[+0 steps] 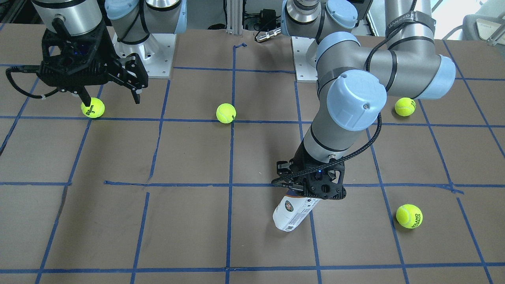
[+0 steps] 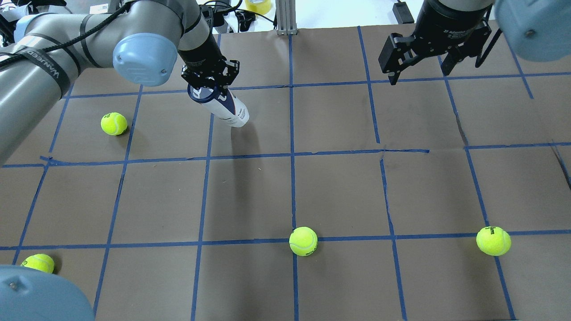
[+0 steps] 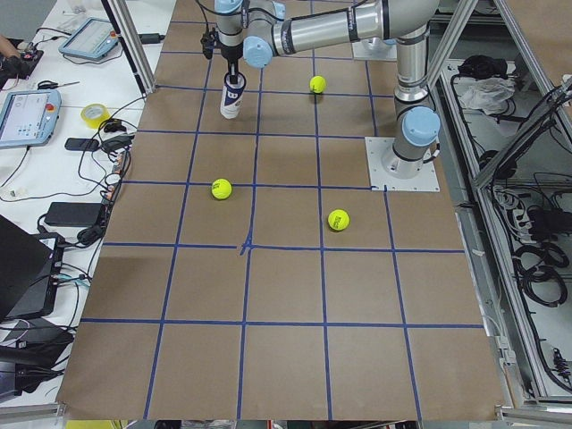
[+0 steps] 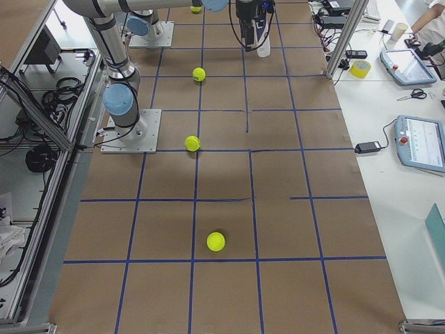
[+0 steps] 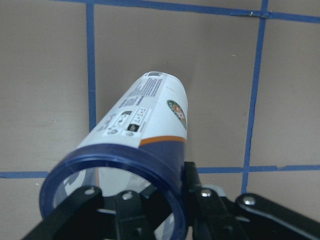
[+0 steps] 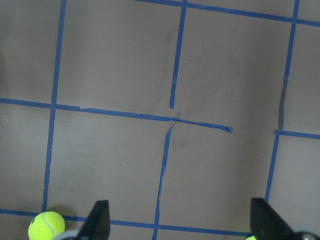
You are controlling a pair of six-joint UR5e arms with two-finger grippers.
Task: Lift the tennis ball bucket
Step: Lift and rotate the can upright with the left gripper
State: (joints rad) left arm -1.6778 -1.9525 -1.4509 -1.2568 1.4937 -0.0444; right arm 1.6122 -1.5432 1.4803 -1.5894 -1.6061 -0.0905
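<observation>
Bucket (image 2: 233, 110) in left end effector (image 2: 208, 89)

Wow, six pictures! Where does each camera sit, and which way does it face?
Front-facing: across the table, facing the robot; both arms, left gripper gripping the tennis ball bucket.
Overhead: behind the robot's shoulders, looking forward and down; both arms, right gripper open.
Exterior left: table end at its left; both arms.
Exterior right: opposite end; both arms.
Left wrist: looks down along the bucket; own fingers.
Right wrist: looks down at the table and a tennis ball; own fingers.
Shared: front-facing and overhead both show the tilted bucket.
</observation>
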